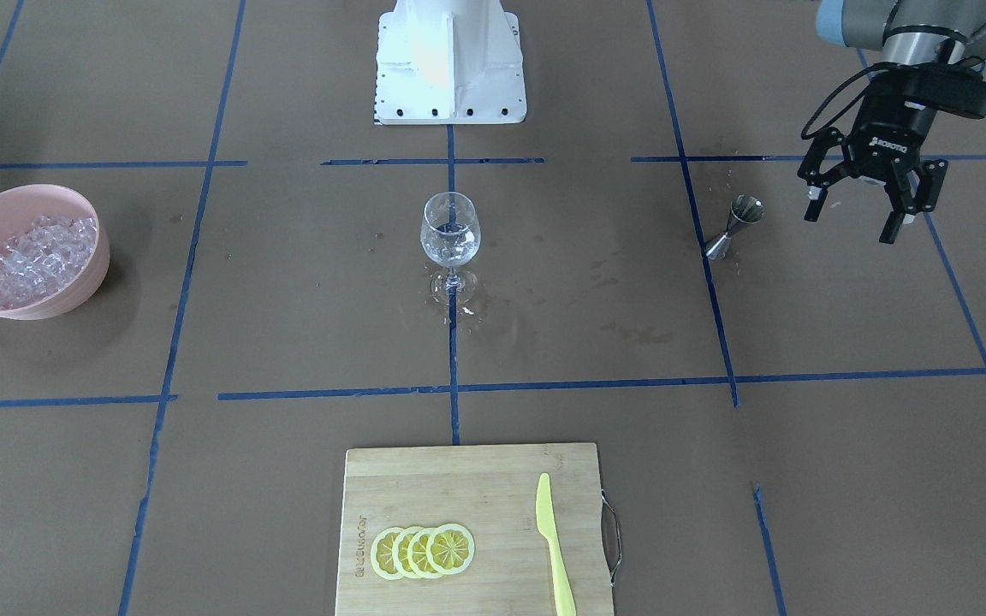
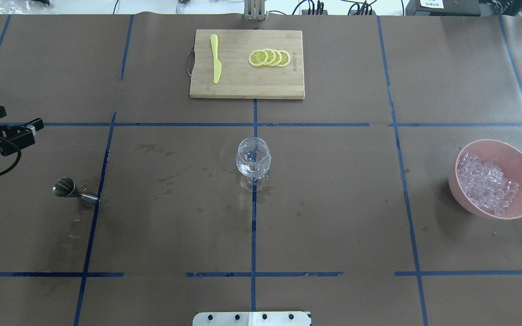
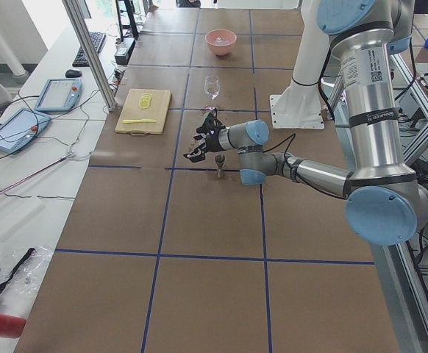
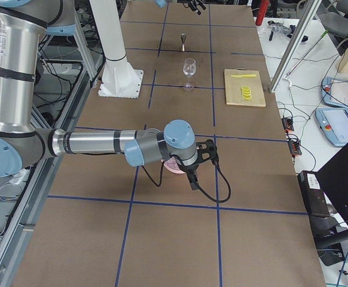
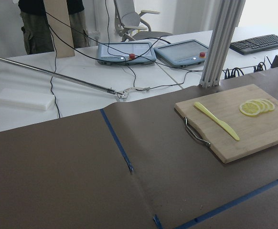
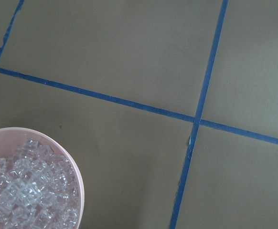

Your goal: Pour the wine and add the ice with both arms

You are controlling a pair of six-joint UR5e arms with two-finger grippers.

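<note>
Half done, seemingly: clear liquid already in the wine glass [image 1: 450,235] at mid-table, the jigger [image 1: 733,224] upright to one side. Shows the left gripper [image 1: 851,224] spread wide and empty, hanging just beside that jigger. Places the ice [image 1: 35,257] heaped in the pink bowl [image 1: 95,274], well apart from the glass. Catches the right gripper [image 4: 193,176] by the bowl from the side only; it is spread wide. Calls next for moving the left gripper in to the jigger and closing on it
</note>
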